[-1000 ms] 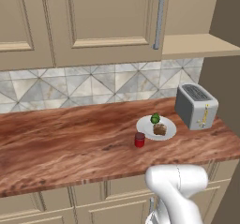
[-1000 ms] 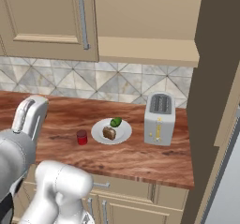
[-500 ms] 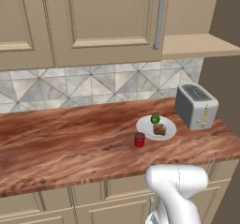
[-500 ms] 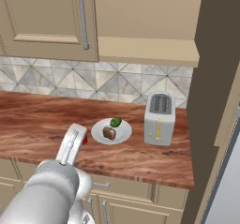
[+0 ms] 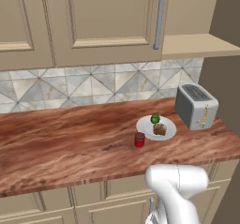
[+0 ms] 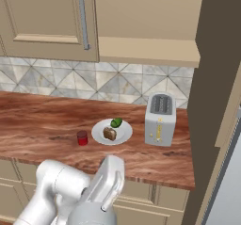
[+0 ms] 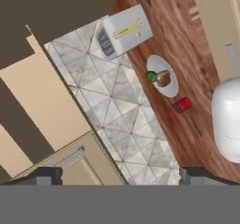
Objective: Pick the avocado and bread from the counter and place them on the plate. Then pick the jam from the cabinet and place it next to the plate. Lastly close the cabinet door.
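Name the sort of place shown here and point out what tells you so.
A kitchen, rendered rather than real. The signs: a wood-grain counter over drawers, a toaster against the tiled wall, and a plate holding an avocado and bread, with beige wall cabinets above.

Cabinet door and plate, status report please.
Gripper open, holding nothing. Avocado and bread on plate; jam beside it. Cabinet door shut.

Avocado point(image 5: 155, 118), bread point(image 5: 160, 129) on plate point(image 5: 146, 125)
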Controlling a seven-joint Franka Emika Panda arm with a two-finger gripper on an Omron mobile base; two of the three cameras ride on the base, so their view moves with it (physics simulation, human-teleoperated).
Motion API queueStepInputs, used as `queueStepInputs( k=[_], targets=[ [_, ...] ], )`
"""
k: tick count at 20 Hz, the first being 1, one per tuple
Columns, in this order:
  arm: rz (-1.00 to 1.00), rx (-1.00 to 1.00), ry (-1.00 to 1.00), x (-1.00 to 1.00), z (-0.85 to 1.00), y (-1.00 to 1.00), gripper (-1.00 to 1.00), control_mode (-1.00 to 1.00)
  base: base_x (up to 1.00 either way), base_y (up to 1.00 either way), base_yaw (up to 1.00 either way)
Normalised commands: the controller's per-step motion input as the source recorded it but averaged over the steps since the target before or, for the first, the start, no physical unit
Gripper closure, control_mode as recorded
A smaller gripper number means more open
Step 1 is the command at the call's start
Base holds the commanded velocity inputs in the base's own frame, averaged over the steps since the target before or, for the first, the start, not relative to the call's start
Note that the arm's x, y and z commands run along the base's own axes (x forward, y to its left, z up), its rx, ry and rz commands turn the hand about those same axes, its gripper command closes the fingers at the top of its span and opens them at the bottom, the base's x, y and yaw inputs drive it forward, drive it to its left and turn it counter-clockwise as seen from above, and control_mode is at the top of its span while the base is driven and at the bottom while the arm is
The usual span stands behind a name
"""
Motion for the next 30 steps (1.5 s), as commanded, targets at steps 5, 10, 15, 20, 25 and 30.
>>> queueStepInputs(
  k=[5,10,15,20,25,30],
  targets=[
    [0.04,0.20,-0.14,-0.08,0.00,-0.52,-1.00,-1.00,0.00,0.00,0.00],
    [0.11,0.21,-0.03,0.07,0.00,-0.47,-1.00,-1.00,0.00,0.00,0.00],
    [0.15,0.23,-0.04,0.14,0.00,-0.63,-1.00,-1.00,0.00,0.00,0.00],
    [0.15,0.21,-0.03,0.26,0.00,-0.58,-1.00,-1.00,0.00,0.00,0.00],
    [0.14,0.17,0.00,0.59,0.00,-0.44,-1.00,-1.00,0.00,0.00,0.00],
    [0.13,0.17,0.00,0.41,-0.01,-0.55,-1.00,-1.00,0.00,0.00,0.00]
  ],
)
